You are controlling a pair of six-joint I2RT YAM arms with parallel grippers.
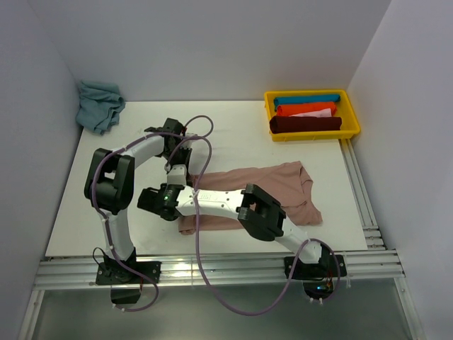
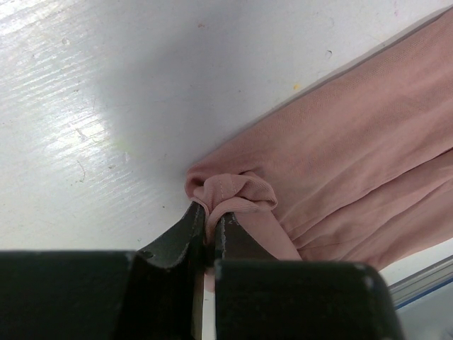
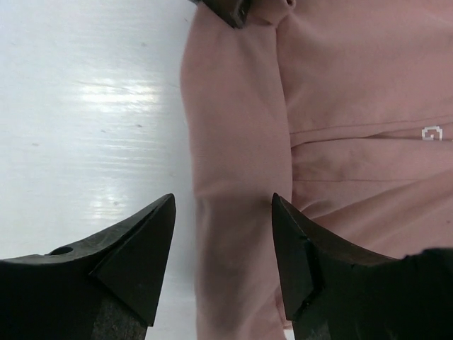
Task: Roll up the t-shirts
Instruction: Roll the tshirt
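A dusty pink t-shirt lies flat on the white table, its left end folded into a narrow band. My left gripper reaches down from the back and is shut on a bunched corner of the t-shirt, pinched between its jaws. My right gripper hovers low over the near part of the same folded edge. In the right wrist view it is open, its fingers either side of the folded band of the t-shirt without touching it. The left gripper's fingertip shows at the top of that view.
A yellow bin at the back right holds rolled t-shirts in teal, orange and dark red. A crumpled blue-grey t-shirt lies at the back left corner. Walls close in the table; a metal rail runs along the near edge.
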